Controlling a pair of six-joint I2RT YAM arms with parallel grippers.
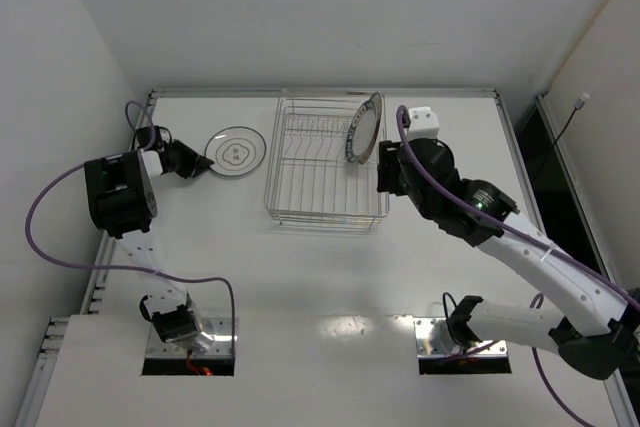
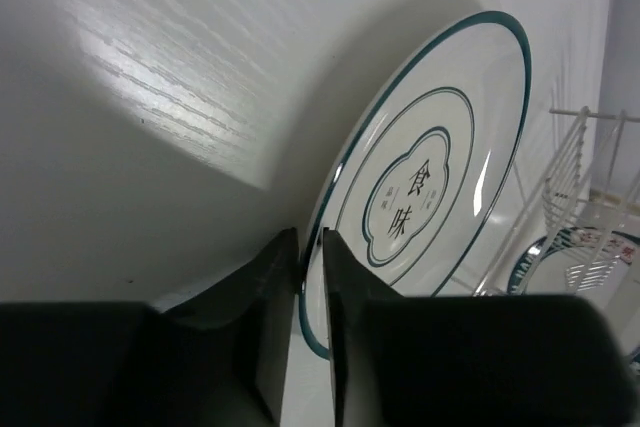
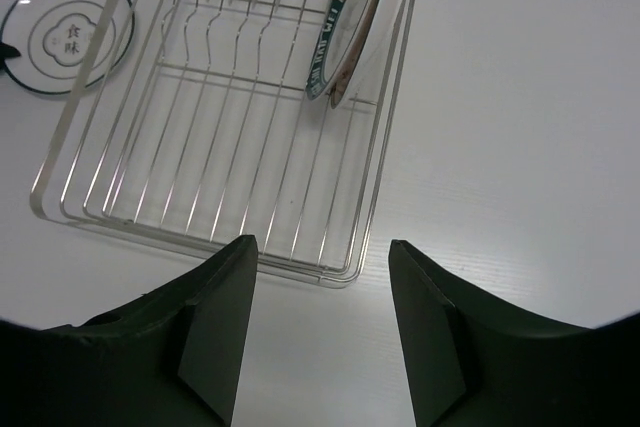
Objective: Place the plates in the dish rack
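Note:
The white plate with a thin dark ring (image 1: 236,150) lies on the table left of the dish rack (image 1: 325,175). My left gripper (image 1: 203,164) is at its left rim. In the left wrist view the gripper (image 2: 310,250) is shut on the rim of this plate (image 2: 440,147), one finger on each face. A dark-blue-rimmed plate (image 1: 362,129) stands on edge at the rack's far right end, with a second pale plate edge (image 3: 345,72) close against it. My right gripper (image 1: 384,169) hovers open beside the rack's right side, its jaws (image 3: 320,252) holding nothing above the rack's near corner.
The wire rack (image 3: 230,147) has upright dividers (image 3: 240,17) along its far side, bare to the left of the standing plates. Walls close the table at the back and left. The left arm's purple cable (image 1: 60,247) loops over the left edge.

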